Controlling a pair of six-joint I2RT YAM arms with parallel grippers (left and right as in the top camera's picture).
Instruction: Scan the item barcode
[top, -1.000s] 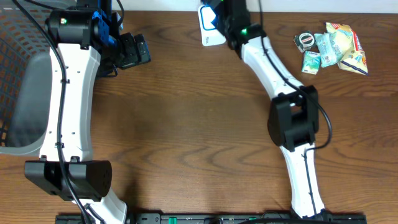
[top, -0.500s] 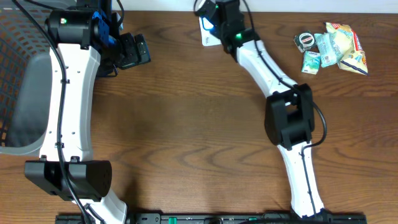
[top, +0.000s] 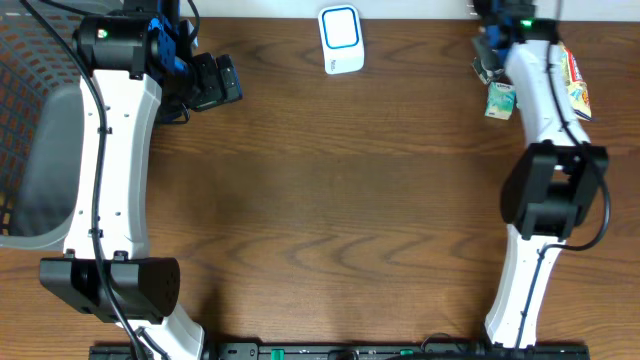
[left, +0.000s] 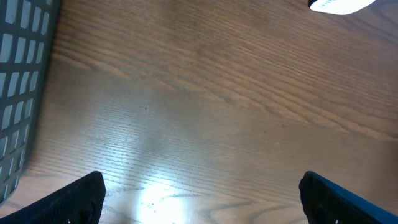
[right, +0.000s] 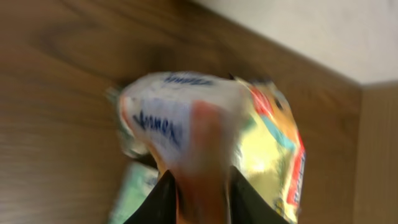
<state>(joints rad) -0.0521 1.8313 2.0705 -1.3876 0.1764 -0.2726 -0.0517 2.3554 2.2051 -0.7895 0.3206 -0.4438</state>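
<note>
Right gripper (right: 202, 202) sat over white-yellow plastic packets (right: 186, 118), 1 o'clock; fingers (right: 155, 202) narrow, holding a packet; left gripper (left: 208, 200) wide, empty. Needed lowering and release of the packet by the pile.

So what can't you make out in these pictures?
Packets: overhead, right arm covers most of the pile.
Front packet: right wrist, blurred; no barcode readable.
Right gripper: blur hides how it grips the packet.
Scanner: left wrist, cut by top edge.
</note>
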